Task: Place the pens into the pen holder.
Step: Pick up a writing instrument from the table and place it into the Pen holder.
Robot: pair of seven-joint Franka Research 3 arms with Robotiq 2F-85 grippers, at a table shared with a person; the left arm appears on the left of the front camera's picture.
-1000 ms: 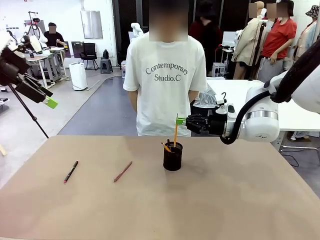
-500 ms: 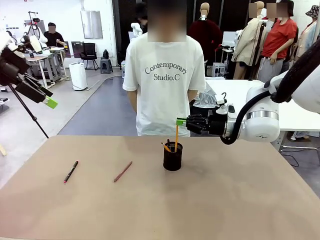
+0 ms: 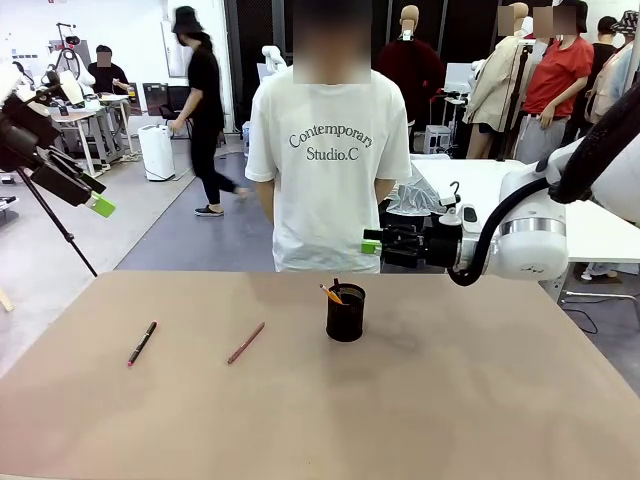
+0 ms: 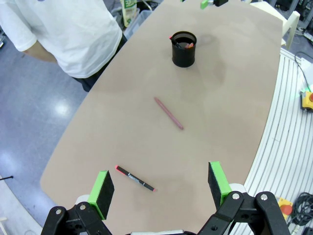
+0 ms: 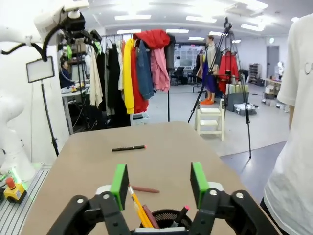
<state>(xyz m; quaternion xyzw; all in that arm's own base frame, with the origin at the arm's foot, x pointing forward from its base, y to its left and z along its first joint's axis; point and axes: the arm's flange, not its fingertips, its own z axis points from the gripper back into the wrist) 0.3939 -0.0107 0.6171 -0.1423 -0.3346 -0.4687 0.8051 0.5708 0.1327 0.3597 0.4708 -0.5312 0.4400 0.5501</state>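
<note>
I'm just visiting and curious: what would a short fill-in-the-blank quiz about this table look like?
1. ____ pens lie loose on the table.
2. The reddish-pink pen lies between the black pen and the ____.
3. The right gripper holds nothing; its jaws stand ____.
Missing words: two; pen holder; open.

The black mesh pen holder stands upright mid-table, the orange-yellow pencil leaning inside it. The reddish-pink pen and the red-tipped black pen lie flat to its left, apart.
</note>
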